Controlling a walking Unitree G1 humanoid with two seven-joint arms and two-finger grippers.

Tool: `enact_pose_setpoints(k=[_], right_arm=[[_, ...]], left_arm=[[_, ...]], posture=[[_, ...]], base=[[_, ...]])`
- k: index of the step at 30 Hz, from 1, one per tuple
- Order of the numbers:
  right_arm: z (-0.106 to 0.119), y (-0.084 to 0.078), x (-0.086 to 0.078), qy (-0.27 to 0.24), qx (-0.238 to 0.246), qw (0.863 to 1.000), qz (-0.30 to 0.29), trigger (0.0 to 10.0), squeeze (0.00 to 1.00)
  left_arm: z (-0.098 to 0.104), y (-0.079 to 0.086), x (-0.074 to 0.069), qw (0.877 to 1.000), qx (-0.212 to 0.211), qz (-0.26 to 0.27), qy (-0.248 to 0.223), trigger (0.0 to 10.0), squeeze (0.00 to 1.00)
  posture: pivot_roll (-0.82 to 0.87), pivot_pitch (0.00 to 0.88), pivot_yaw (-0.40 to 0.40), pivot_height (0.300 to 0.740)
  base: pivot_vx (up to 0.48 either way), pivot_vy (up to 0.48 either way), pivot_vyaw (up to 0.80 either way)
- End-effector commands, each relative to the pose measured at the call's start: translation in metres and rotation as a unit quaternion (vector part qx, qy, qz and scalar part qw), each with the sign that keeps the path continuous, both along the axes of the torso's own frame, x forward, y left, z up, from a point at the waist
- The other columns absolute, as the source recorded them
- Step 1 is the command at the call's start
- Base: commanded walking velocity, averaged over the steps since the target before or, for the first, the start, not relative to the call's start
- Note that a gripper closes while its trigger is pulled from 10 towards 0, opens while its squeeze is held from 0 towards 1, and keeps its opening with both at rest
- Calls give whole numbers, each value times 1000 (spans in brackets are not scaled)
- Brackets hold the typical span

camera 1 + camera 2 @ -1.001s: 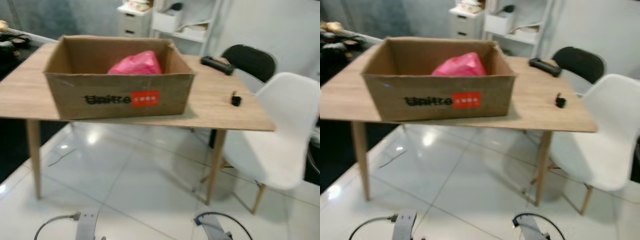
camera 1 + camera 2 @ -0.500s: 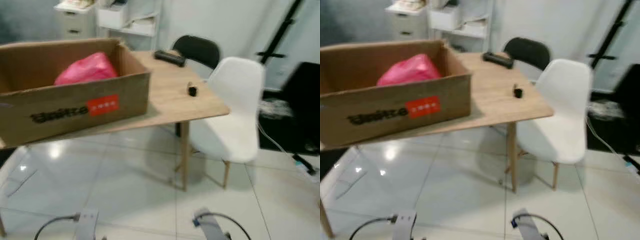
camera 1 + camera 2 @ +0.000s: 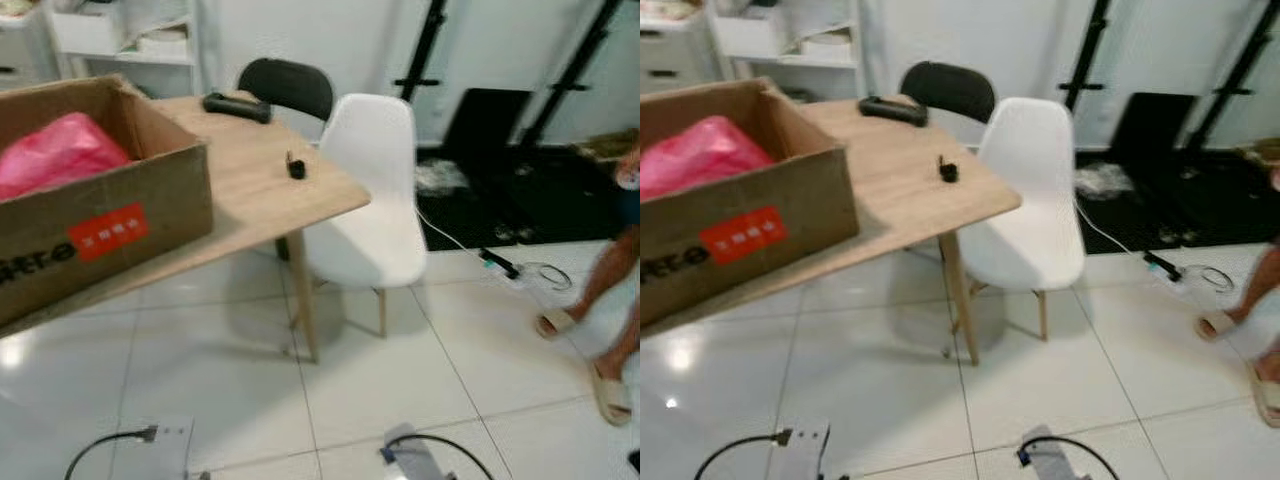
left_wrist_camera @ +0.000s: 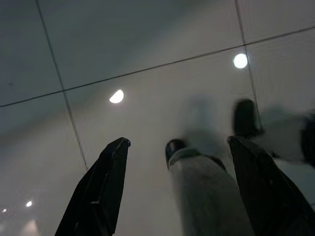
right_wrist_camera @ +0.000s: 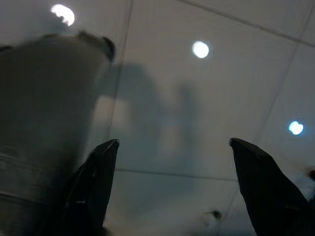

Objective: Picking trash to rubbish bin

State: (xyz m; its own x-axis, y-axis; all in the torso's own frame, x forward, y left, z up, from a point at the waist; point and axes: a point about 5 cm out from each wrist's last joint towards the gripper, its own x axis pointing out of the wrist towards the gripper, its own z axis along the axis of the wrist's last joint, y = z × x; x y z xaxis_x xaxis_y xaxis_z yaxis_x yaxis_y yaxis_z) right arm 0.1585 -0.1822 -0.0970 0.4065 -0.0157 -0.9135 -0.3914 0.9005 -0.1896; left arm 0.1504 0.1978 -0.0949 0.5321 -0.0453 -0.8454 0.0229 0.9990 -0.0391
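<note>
We're roaming with both arms hanging idle. Left gripper (image 4: 174,187) has its fingers spread wide over bare tile, nothing between them. Right gripper (image 5: 172,189) is the same: fingers apart, empty.

Trash candidate: the pink bag (image 3: 55,155) sits inside the cardboard box (image 3: 120,215) at the left edge of the frame, on the wooden table (image 3: 270,190). We see no rubbish bin (the box may be acting as one; we can't tell).

A white chair (image 3: 370,200) is tucked at the table's right corner at centre frame, with a black chair (image 3: 287,87) behind it. A small black object (image 3: 296,167) and a black remote-like bar (image 3: 237,106) lie on the tabletop.

Risks from here:
- A person's legs (image 3: 600,310) at the right edge are close to our path, so a collision is possible if we head that way.
- A cable (image 3: 480,255) across the floor is a snag or trip hazard.
- Views are blurred, so targeting would be unreliable.
</note>
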Motion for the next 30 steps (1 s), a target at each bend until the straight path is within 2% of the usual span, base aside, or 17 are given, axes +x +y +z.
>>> enact_pose_setpoints(k=[1,30], right_arm=[[-1,-1,-2,5,0,1000,2,10000,0],[-3,-2,-10,14,-8,1000,15,10000,0]], left_arm=[[-1,-1,-1,1000,2,-5,4,10000,0],[-2,0,-3,1000,3,-9,10,10000,0]], posture=[[117,37,-34,740],[113,35,-39,740]], base=[[0,0,-800],[0,0,-800]])
